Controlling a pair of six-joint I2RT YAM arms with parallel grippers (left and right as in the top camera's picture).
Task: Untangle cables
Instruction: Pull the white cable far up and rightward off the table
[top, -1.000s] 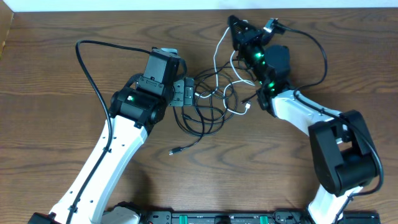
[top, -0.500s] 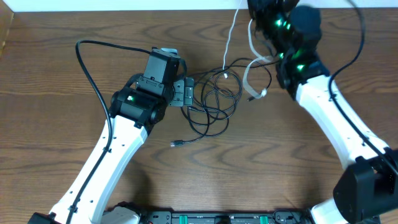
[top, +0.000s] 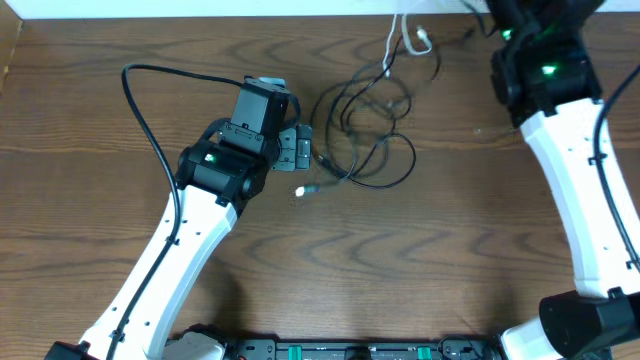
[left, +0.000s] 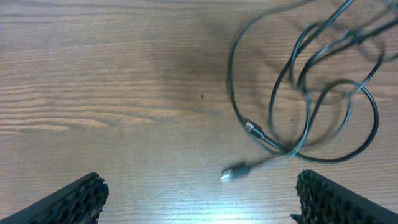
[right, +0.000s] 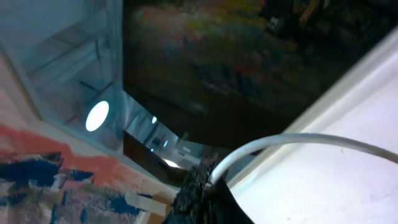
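Note:
A loose tangle of black cables (top: 362, 140) lies on the wooden table just right of my left gripper (top: 303, 150). That gripper is open and holds nothing. In the left wrist view the black loops (left: 311, 118) lie ahead to the right, and a silver plug (left: 227, 176) rests on the wood between the wide-apart fingers (left: 81, 199). The same plug (top: 305, 190) shows in the overhead view. The white cable (top: 410, 30) rises off the top edge. My right gripper (right: 208, 180) is lifted high and shut on the white cable (right: 280, 144); its jaws lie beyond the overhead frame.
The right arm (top: 545, 80) stretches along the far right side of the table. A thick black arm cable (top: 140, 100) arcs over the left side. The table's far edge (top: 200, 18) runs along the top.
My right arm has risen and swung right, pulling the white cable up and away. The black tangle was dragged right and stretched, and one plug slid toward the left gripper, which stayed put.

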